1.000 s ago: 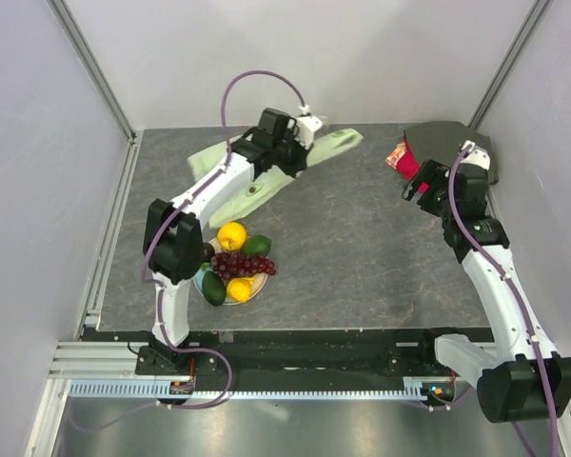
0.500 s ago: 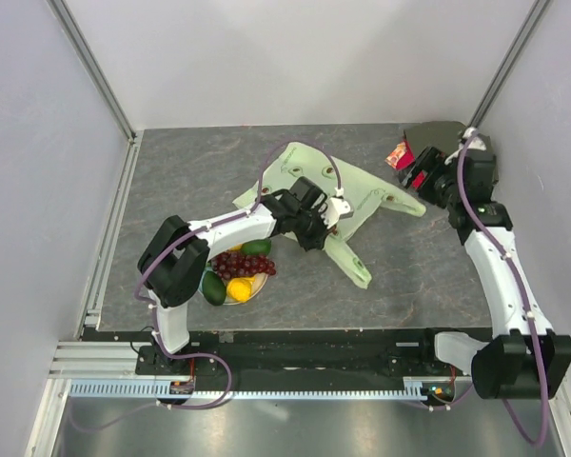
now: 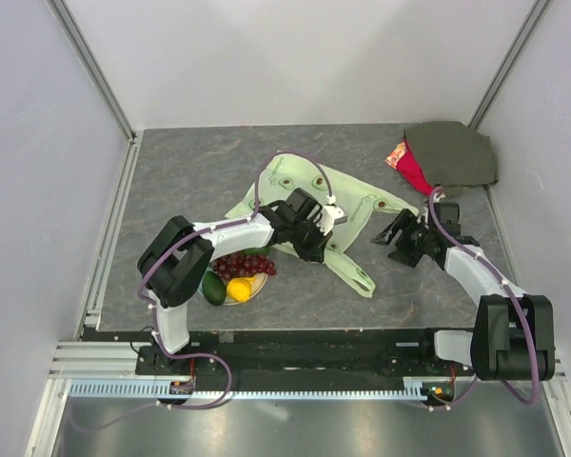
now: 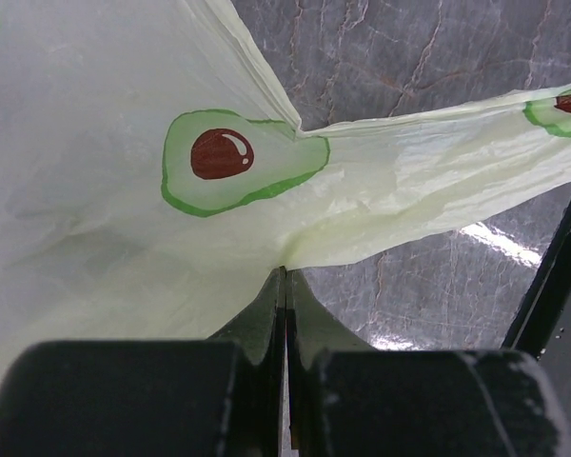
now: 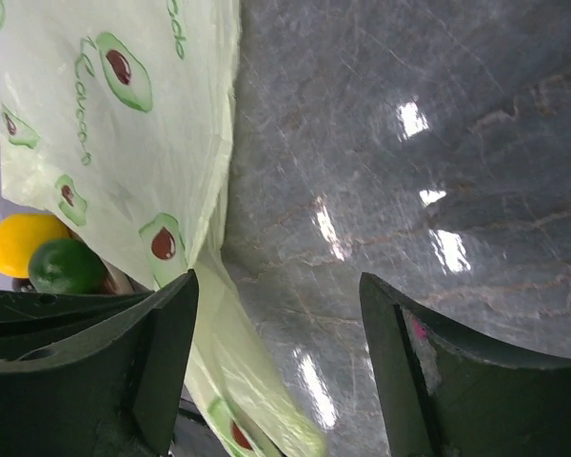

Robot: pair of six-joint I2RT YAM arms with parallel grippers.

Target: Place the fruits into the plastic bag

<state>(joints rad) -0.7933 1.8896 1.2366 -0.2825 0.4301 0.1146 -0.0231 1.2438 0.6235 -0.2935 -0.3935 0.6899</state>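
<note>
The pale green plastic bag (image 3: 347, 205) with avocado prints lies spread on the table's middle. My left gripper (image 3: 316, 240) is shut on the bag's edge; in the left wrist view the bag (image 4: 171, 152) is pinched between the closed tips (image 4: 285, 276). The fruits sit on a plate at front left: grape bunch (image 3: 243, 264), lemon (image 3: 239, 288), green avocado (image 3: 213, 288). My right gripper (image 3: 388, 235) is open and empty, low over the table beside the bag's right handle. The right wrist view shows the bag (image 5: 105, 124), a yellow fruit (image 5: 19, 240) and a green avocado (image 5: 65, 267).
A dark green and red cloth (image 3: 444, 157) lies at the back right corner. The plate (image 3: 253, 292) holds the fruits near the left arm. Grey walls and a metal rail (image 3: 114, 228) bound the table.
My left gripper pulled the bag from the back toward the middle, next to the fruit plate. My right arm swung from the cloth at back right down to the bag's right side.
</note>
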